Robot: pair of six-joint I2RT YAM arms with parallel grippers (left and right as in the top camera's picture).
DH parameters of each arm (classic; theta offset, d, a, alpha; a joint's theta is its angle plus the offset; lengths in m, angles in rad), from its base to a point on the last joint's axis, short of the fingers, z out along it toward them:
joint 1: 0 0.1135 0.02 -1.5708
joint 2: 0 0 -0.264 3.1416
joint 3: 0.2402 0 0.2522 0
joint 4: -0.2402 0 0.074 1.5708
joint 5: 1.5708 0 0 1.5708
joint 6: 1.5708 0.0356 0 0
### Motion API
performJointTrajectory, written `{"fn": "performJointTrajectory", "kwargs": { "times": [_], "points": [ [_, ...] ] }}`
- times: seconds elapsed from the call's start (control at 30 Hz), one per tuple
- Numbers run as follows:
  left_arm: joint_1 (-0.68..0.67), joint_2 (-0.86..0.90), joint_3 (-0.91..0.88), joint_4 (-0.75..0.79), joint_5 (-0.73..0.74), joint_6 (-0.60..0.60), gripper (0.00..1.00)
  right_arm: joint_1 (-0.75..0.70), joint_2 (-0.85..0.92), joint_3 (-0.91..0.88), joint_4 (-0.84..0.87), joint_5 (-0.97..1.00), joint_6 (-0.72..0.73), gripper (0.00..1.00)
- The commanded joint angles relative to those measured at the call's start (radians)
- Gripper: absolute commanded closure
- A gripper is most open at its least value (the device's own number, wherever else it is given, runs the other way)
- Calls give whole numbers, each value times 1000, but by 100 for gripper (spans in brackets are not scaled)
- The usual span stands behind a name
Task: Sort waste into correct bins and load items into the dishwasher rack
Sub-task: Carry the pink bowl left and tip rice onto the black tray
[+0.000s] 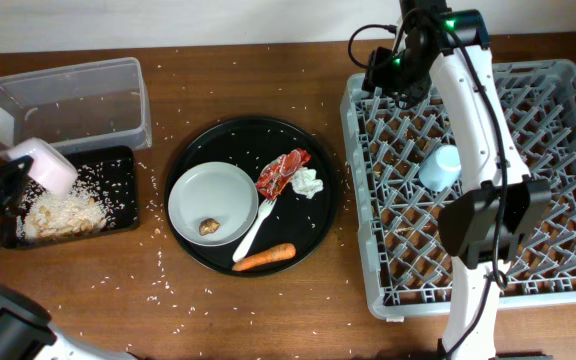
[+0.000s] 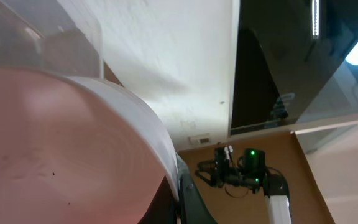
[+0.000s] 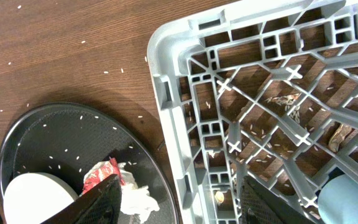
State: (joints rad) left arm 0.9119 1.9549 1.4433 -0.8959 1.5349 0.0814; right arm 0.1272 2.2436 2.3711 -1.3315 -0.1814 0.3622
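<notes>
Tipped bowl: stray rice may miss the tray.
Your left jaws are clamped on the small pale pink bowl (image 1: 44, 164), tilted over the shallow black rectangular tray (image 1: 126, 222) holding the pale grainy rice (image 1: 63, 212). Swing it away too fast and clinging grains could scatter onto the brown wooden counter (image 1: 218, 300). Your right jaws stand apart, empty, over a corner of the large grey plastic rack (image 1: 568, 75).

Round black tray (image 1: 230, 140) as reference: dishwasher rack (image 1: 356, 200) just beside one flank, only a thin table strip between. The right arm (image 1: 473, 110) stretches over it, with the right gripper (image 3: 180, 186) partly open above the nearest rack corner. Opposite flank blocked by shallow black tray (image 1: 118, 160) and clear tub (image 1: 68, 70), left gripper (image 1: 18, 178) clamping small pale pink bowl (image 1: 46, 165) tilted above them; bare table along the round tray's other two sides.
</notes>
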Motion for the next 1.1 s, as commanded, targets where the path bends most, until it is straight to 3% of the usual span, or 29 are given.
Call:
{"fn": "performJointTrajectory", "kwargs": {
  "times": [0.0, 0.07, 0.1, 0.17, 0.23, 0.27, 0.3, 0.33, 0.37, 0.43, 0.47, 0.5, 0.53, 0.57, 0.63, 0.77, 0.87, 0.9, 0.97, 1.03, 1.07],
  "points": [
    [-32, 0, -1, -21, 40, 2, 100, 5, -10, 10, 0, 13, -13, 40],
    [-45, -7, -1, 7, 8, 65, 100, 5, -10, 10, -1, 14, -18, 40],
    [-45, 0, -2, 29, -55, 19, 100, 5, -10, 10, 0, 14, -18, 39],
    [-47, 24, -2, -1, 40, -68, 100, 4, -10, 10, -1, 18, -20, 39],
    [-53, 23, -2, -8, 39, -75, 100, 4, -10, 10, -1, 24, -34, 40],
    [-53, 24, -2, 23, -2, -47, 100, 4, -10, 10, -1, 25, -34, 39],
    [-49, 25, -2, 40, -130, -75, 100, 4, -10, 10, 0, 25, -34, 39],
    [-50, 25, -2, 11, -152, -127, 100, 4, -10, 10, -1, 25, -34, 39],
    [-64, 25, -2, -7, 32, -68, 100, 4, -10, 10, -4, 26, -34, 39],
    [-90, 13, 7, -16, 39, -68, 100, 4, -10, 10, -5, 37, -35, 39],
    [-98, 10, 8, 27, 5, -55, 100, 4, -10, 10, -4, 36, -37, 39],
    [-103, 10, 11, 66, -203, -84, 100, 4, -10, 10, -4, 36, -37, 39],
    [-107, 10, 11, 63, -289, -116, 100, 4, -10, 10, -5, 36, -37, 39],
    [-113, 10, 11, 59, -299, -111, 100, 4, -10, 10, -7, 36, -37, 39],
    [-130, 8, 11, 66, -275, -89, 100, 4, -10, 10, -11, 36, -37, 39],
    [-138, 4, 18, 76, -135, -163, 100, 3, -10, 10, -13, 36, -37, 39],
    [-140, -18, 42, 43, -614, -234, 100, 3, -10, 10, -15, 36, -37, 40],
    [-140, -23, 42, 31, -661, -238, 99, 3, -10, 10, -17, 36, -37, 39],
    [-142, -37, 42, 39, -548, -171, 100, 3, -10, 10, -19, 37, -38, 39],
    [-145, -46, 43, 93, -233, -62, 100, 3, -10, 10, -17, 36, -38, 39],
    [-145, -46, 43, 147, 40, 4, 100, 3, -10, 10, -17, 37, -38, 39]
  ]
}}
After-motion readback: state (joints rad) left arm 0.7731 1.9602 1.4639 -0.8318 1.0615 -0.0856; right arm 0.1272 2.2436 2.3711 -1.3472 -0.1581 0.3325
